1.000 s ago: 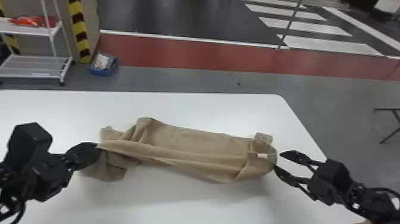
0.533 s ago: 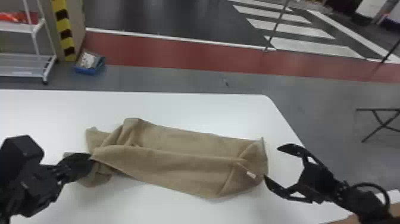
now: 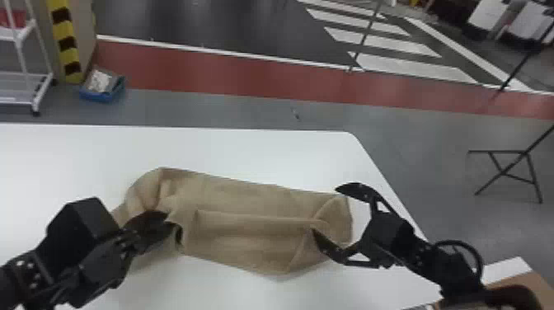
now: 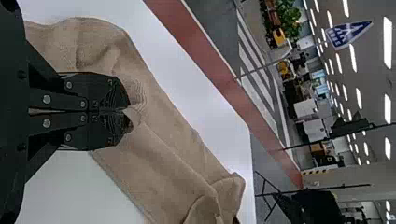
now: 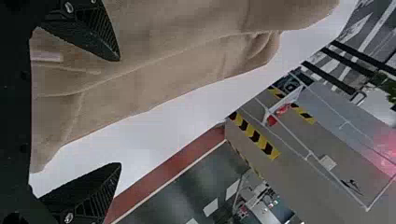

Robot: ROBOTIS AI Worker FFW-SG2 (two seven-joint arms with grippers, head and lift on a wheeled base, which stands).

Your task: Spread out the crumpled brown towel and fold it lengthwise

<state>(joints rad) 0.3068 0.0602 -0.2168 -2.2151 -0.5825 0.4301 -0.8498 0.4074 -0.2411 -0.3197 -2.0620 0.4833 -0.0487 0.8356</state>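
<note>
Two grippers: left (image 4: 127, 112) closed on towel (image 3: 247, 222), right (image 3: 325, 209) wide, empty — we'd pinch the right end's near edge, then tension gently.

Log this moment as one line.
Left gripper shut on towel; right gripper open at towel's right end; towel creased on table

A white wheeled rack (image 3: 19, 87) is standing near yellow-and-black hazard striping (image 3: 68, 55), and a blue bin (image 3: 101, 97) is resting on the floor. A red floor strip (image 3: 206, 72) is running in front of white crosswalk stripes (image 3: 379, 41), while green foliage (image 4: 288, 18) is showing in the left wrist view.
</note>
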